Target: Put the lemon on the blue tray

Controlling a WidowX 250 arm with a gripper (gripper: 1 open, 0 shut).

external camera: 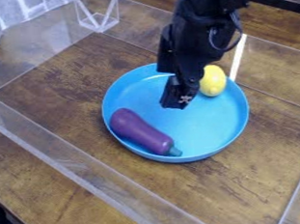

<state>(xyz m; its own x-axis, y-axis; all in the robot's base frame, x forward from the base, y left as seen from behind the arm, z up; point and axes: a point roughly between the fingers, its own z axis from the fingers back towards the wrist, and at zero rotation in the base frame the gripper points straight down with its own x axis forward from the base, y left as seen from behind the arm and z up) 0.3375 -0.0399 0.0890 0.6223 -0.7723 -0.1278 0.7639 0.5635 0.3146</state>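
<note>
The lemon [214, 80], small and bright yellow, lies on the far right part of the blue tray [219, 133], near its rim. A purple eggplant [144, 132] lies on the tray's near left side. My gripper [180, 95] hangs from the black arm, pointing steeply down over the tray just left of the lemon. Its jaws stand open with nothing between them. The arm hides part of the lemon's left side.
A clear plastic wall [65, 149] runs along the left and front of the wooden table [60, 81]. A small clear stand [98, 13] sits at the back left. A pale strip [239, 54] lies behind the tray on the right.
</note>
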